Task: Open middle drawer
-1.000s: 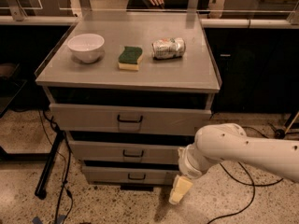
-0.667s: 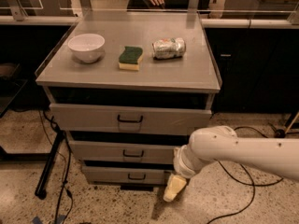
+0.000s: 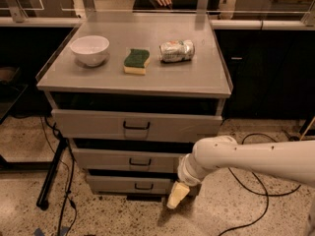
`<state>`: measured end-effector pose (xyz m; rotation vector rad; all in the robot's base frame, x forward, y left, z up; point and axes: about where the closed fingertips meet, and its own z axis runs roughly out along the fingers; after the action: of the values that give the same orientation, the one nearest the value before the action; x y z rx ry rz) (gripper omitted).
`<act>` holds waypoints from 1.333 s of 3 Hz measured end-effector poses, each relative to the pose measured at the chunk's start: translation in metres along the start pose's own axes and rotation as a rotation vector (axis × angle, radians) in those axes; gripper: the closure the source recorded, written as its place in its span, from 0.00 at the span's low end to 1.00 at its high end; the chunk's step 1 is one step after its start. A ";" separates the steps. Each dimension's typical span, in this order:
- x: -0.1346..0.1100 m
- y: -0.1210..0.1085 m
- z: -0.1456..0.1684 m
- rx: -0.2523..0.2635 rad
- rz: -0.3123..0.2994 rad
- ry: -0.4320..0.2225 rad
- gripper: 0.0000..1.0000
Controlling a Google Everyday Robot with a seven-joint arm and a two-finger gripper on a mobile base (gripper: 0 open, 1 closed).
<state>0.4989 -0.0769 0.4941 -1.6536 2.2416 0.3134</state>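
The middle drawer (image 3: 108,160) is a wide, shallow grey front with a small black handle (image 3: 140,162), set between a taller top front and a narrower bottom front. It sits shut, in line with the others. My gripper (image 3: 176,195) hangs at the end of the white arm, low and in front of the right part of the cabinet, level with the bottom drawer (image 3: 113,185). It is below and right of the middle handle and touches nothing.
On the cabinet top (image 3: 206,82) stand a white bowl (image 3: 89,49), a green and yellow sponge (image 3: 137,61) and a crushed can (image 3: 176,50). The top drawer (image 3: 88,124) is above. Black cables (image 3: 251,191) lie on the speckled floor; a black stand leg (image 3: 51,173) is at left.
My arm and gripper have moved left, closer to the cabinet's lower right corner. The drawers have not moved.
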 end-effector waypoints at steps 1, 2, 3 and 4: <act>-0.006 -0.019 0.019 0.019 0.025 -0.047 0.00; -0.007 -0.022 0.021 0.023 0.029 -0.054 0.00; -0.003 -0.023 0.029 0.044 0.020 -0.049 0.00; -0.004 -0.035 0.035 0.084 0.016 -0.053 0.00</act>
<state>0.5378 -0.0709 0.4637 -1.5676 2.1990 0.2600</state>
